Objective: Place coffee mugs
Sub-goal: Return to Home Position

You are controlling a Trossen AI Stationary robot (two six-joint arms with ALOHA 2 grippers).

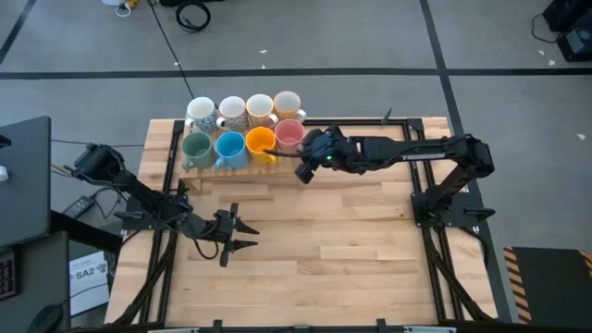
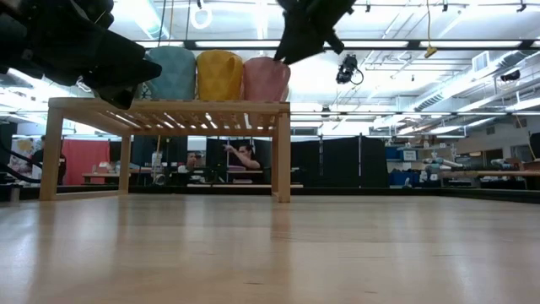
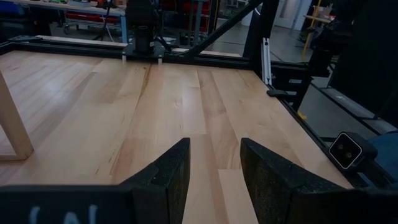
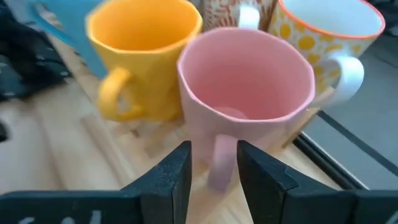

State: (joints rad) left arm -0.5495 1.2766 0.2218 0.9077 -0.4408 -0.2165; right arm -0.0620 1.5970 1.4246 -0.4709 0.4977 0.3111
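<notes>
Near the front-left edge: left gripper (image 1: 252,235), fingers apart and empty, well above the table (image 1: 370,250), wide bare wood ahead. Toward the back edge: eight coffee mugs (image 1: 260,141) in two rows on the rack (image 2: 169,106). Beside the pink mug (image 1: 289,134): right gripper (image 4: 212,152), fingers apart, handle between them.

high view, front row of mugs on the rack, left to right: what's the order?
green mug → blue mug → yellow mug → pink mug. The right gripper is open at the pink mug's handle.
</notes>
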